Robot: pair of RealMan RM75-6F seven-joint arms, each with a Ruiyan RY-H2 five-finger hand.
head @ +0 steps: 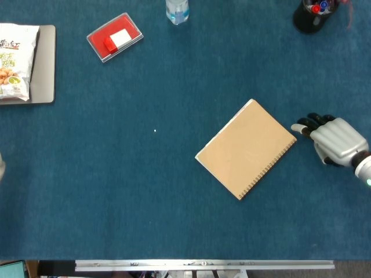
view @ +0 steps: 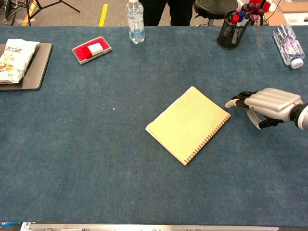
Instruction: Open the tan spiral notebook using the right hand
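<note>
Closed and flat, the tan spiral notebook (view: 188,124) lies in the middle of the blue worktop (view: 96,159), its wire coil on the side facing 4 o'clock. Right hand (view: 269,106) sits at 3 o'clock, just beside the notebook's corner, fingers (view: 239,101) slightly curled and holding nothing. At 10 o'clock a snack bag (head: 13,61) shows red Chinese writing, "红". Left hand is almost out of sight.

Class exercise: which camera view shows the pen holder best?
The chest view: the whole pen holder shows, a dark mesh cup with its pens. The head view crops it at the top edge, showing mainly its dark body and a few pen caps.
</note>
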